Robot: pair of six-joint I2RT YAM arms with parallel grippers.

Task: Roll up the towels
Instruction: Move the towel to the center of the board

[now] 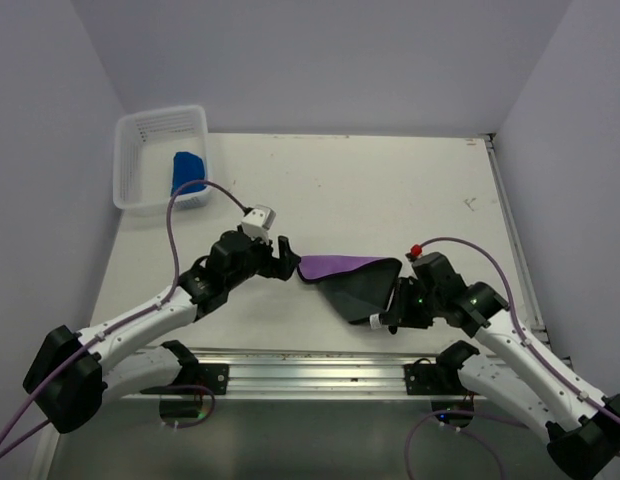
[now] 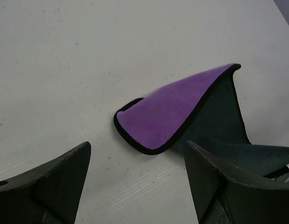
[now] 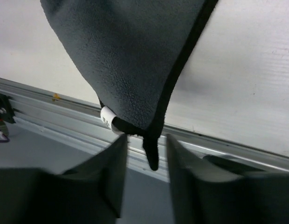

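A robotics lab cell is indicated: a white worktop is enclosed by plain walls, with an aluminium mounting rail at 6 o'clock.

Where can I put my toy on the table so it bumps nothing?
The far half of the table, from the white basket across to the right edge, is bare. The near middle is crowded: the purple-grey cloth sits between the left gripper and right gripper.

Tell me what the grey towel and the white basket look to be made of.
The grey towel looks like soft fleece or microfibre: fuzzy matte nap, stitched black hem. The white basket is probably rigid plastic: translucent, slightly glossy, with slotted mesh walls.
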